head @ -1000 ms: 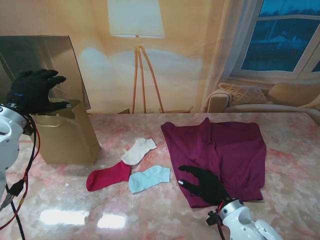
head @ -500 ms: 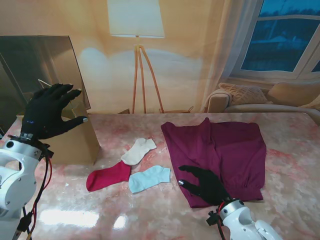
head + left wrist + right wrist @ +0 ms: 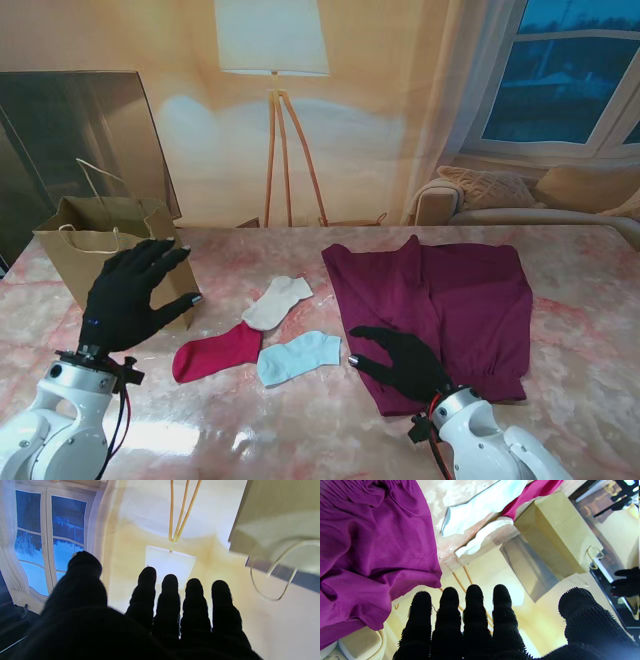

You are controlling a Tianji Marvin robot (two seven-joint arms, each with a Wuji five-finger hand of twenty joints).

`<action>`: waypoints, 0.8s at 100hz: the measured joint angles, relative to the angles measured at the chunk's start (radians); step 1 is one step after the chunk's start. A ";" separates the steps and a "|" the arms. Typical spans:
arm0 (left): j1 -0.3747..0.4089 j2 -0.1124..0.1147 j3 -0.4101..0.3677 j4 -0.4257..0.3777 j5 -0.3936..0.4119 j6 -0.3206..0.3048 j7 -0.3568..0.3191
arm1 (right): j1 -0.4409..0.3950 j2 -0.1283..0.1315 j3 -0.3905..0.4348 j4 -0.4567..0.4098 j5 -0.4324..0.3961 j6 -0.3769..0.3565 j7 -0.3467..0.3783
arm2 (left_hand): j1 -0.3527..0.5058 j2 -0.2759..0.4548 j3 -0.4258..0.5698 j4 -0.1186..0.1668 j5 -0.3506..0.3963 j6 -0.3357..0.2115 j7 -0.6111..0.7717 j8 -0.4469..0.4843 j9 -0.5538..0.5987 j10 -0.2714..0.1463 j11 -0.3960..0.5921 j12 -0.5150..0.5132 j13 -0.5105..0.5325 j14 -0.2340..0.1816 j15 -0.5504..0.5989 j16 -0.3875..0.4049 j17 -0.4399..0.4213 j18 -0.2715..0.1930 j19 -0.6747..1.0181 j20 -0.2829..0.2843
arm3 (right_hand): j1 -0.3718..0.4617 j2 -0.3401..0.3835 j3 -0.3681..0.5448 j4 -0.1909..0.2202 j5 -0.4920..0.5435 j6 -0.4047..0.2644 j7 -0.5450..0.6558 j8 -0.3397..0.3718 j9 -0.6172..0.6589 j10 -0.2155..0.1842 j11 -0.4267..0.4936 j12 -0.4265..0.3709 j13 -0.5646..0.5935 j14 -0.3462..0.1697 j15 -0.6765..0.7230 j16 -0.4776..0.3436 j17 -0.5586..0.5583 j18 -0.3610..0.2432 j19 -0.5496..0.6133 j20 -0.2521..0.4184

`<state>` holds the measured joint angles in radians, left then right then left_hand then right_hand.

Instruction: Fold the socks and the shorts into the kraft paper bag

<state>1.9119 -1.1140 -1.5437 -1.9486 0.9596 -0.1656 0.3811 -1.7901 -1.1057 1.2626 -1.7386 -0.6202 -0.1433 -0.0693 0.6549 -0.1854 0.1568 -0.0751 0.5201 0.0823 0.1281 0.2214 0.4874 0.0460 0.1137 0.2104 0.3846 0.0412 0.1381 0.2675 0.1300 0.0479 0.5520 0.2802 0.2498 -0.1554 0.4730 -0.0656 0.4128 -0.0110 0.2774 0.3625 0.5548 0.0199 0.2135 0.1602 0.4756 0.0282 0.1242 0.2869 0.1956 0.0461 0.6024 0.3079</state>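
The kraft paper bag point(image 3: 85, 250) stands upright at the table's left, its mouth open; it also shows in the left wrist view point(image 3: 277, 512) and the right wrist view point(image 3: 555, 532). My left hand point(image 3: 130, 296) hovers open just in front of the bag, fingers spread, holding nothing. A white sock point(image 3: 277, 301), a red sock point(image 3: 215, 352) and a light blue sock point(image 3: 298, 357) lie flat at the middle. The purple shorts point(image 3: 440, 305) are spread out on the right. My right hand point(image 3: 400, 364) is open over the shorts' near left corner, holding nothing.
A dark glass panel point(image 3: 70, 130) leans behind the bag. The backdrop with a floor lamp picture point(image 3: 275, 110) stands along the table's far edge. Bare marble table point(image 3: 250, 430) lies nearer to me than the socks.
My left hand came down from above the bag's mouth and moved nearer to me and to the right, ending in front of the bag. The right hand shifted slightly left.
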 measured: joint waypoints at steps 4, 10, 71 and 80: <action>0.005 -0.001 0.011 0.021 0.001 -0.004 0.015 | 0.009 0.001 -0.007 -0.003 -0.002 0.009 0.008 | 0.000 0.000 0.000 0.002 0.002 0.000 0.000 0.000 0.000 0.000 0.000 0.000 0.000 0.001 0.000 0.001 0.002 0.000 0.000 0.000 | 0.000 0.000 0.000 0.000 0.000 0.000 0.000 0.000 0.000 0.000 0.001 0.000 0.000 0.000 0.005 0.000 0.002 0.000 0.004 0.000; 0.011 -0.003 0.027 0.052 0.000 -0.010 0.032 | 0.025 0.003 -0.020 -0.004 -0.006 0.021 0.009 | 0.000 0.000 0.000 0.002 0.007 0.000 0.000 0.000 0.000 0.000 0.000 0.000 0.007 0.002 0.000 0.001 0.007 0.000 0.003 0.000 | 0.001 0.000 0.000 0.000 0.000 0.000 0.000 0.000 0.000 0.000 0.003 0.000 0.000 0.000 0.006 0.000 0.010 0.000 0.014 0.000; -0.263 0.020 0.259 0.275 -0.029 0.065 -0.151 | 0.042 -0.007 -0.051 0.020 0.015 0.043 -0.024 | 0.119 -0.218 0.522 0.023 0.023 -0.023 0.050 -0.002 0.031 0.012 0.017 0.008 0.037 0.008 0.049 0.016 0.057 -0.037 0.052 0.023 | 0.001 0.000 0.000 0.000 0.001 0.000 0.012 0.000 0.000 0.000 0.011 0.010 0.000 0.000 0.007 0.000 0.010 -0.010 0.025 0.000; -0.325 0.023 0.309 0.314 -0.020 0.086 -0.164 | 0.035 -0.007 -0.044 0.015 0.015 0.037 -0.026 | 0.105 -0.259 0.555 0.023 -0.010 -0.028 0.061 -0.012 0.031 0.012 0.025 0.008 0.036 0.008 0.051 0.016 0.060 -0.037 0.052 0.023 | 0.001 0.000 0.000 0.000 0.001 0.000 0.012 0.000 0.000 0.000 0.011 0.010 0.000 0.000 0.007 0.000 0.010 -0.010 0.025 0.000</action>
<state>1.5867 -1.0906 -1.2350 -1.6346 0.9398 -0.0795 0.2171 -1.7550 -1.1124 1.2190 -1.7232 -0.6050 -0.1066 -0.0956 0.7602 -0.4443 0.7115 -0.0521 0.5097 0.0542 0.1893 0.2089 0.5180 0.0576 0.1389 0.2180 0.4209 0.0487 0.1890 0.2837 0.1903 0.0106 0.6045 0.3029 0.2507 -0.1554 0.4729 -0.0656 0.4133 -0.0110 0.2898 0.3625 0.5548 0.0199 0.2247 0.1707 0.4758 0.0282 0.1307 0.2869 0.2057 0.0359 0.6273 0.3079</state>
